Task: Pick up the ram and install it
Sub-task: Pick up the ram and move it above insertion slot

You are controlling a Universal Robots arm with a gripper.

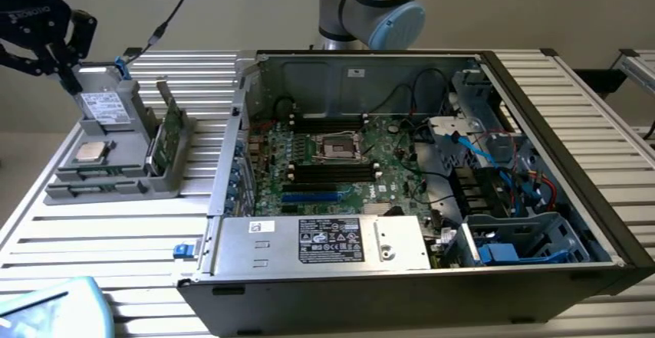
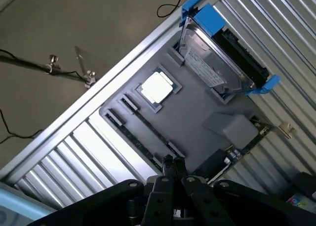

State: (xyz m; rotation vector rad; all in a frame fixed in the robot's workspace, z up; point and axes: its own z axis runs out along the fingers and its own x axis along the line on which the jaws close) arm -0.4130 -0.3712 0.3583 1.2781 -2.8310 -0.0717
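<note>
Claw: the gripper [image 1: 67, 77] hangs at the far left of the exterior view, above the back end of the grey tray [image 1: 72, 196]. In the wrist view its fingertips [image 2: 167, 166] are pressed together, with nothing between them.
Tray contents: a hard drive [image 1: 104, 109] lies at the back and a processor chip [image 1: 92, 152] in the middle. An expansion card [image 1: 169, 135] stands on edge along the side nearer the case.
Ram: I judge it to be the thin dark-green strip [image 1: 100, 173] set on edge in a groove at the front of the tray. It is not lifted, and the claw is well apart from it.
Computer case: the case [image 1: 245, 108] lies open to the right of the tray, with the motherboard [image 1: 394, 150] facing up.
Slots: long black slots [image 1: 333, 172] run beside the processor socket. I cannot tell which of them are free.
Step in hand: the approach to the tray. Picking up has not begun.
What a grasp calls for: in my judgement, the jaws need to be opened and lined up across the thin side of the stick. The claw should come down over the front groove, away from the card and the hard drive.
</note>
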